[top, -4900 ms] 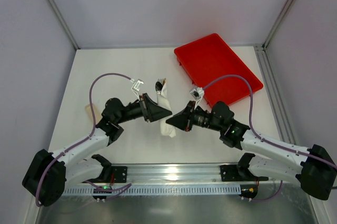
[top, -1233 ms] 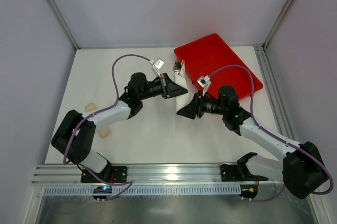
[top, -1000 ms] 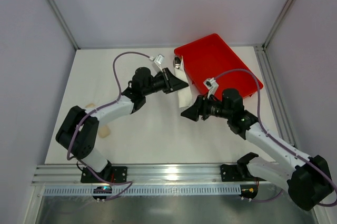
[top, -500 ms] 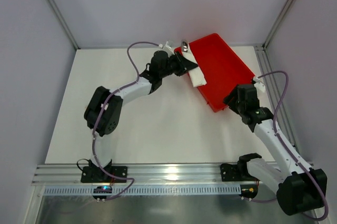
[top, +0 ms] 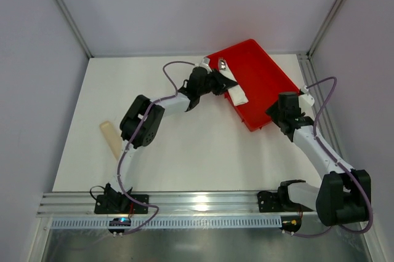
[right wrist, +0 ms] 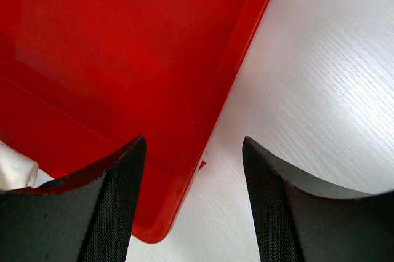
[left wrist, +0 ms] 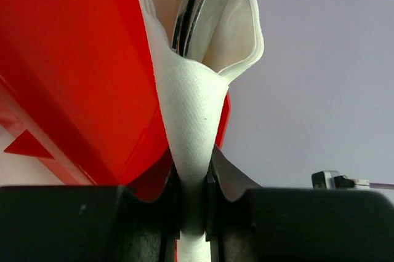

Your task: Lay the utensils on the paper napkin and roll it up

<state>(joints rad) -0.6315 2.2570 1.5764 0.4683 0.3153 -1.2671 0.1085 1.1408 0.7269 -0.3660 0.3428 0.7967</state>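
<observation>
Pinches the rolled paper napkin point(top: 239, 95) in the left claw point(top: 223, 82) at the far end of a long reach across the desk point(top: 184, 151). Holds the roll above the far-left part of the red tray point(top: 271, 83), slanted, with one white end stretching past the claw toward the tray's middle. Shows a shiny utensil head point(top: 221, 64) sticking out of the other end, just beyond the claw and near the tray's far-left rim. Cannot tell from overhead whether the roll touches the tray floor.

From the left wrist: squeezes the paper napkin point(left wrist: 191, 120) flat between tightly closed fingers point(left wrist: 289, 219). Leaves the paper flaring open above the grip into a pocket, with the silver utensil head point(left wrist: 200, 3) standing inside it. Puts the red tray point(left wrist: 68, 59) right behind and to the left of the roll, and a grey wall point(left wrist: 326, 77) to the right.

Hangs the right claw point(top: 274, 113) over the tray's near-right edge, well apart from the roll, jaws spread and gripping nothing. From the right wrist: frames the red tray's point(right wrist: 123, 59) rounded corner between two parted fingers point(right wrist: 111, 206), with bare white desk point(right wrist: 320, 77) on the right and a scrap of white napkin point(right wrist: 12, 173) at the far left edge.

Leaves a tan flat stick point(top: 111, 140) lying alone on the desk's left side, well away from both claws.
</observation>
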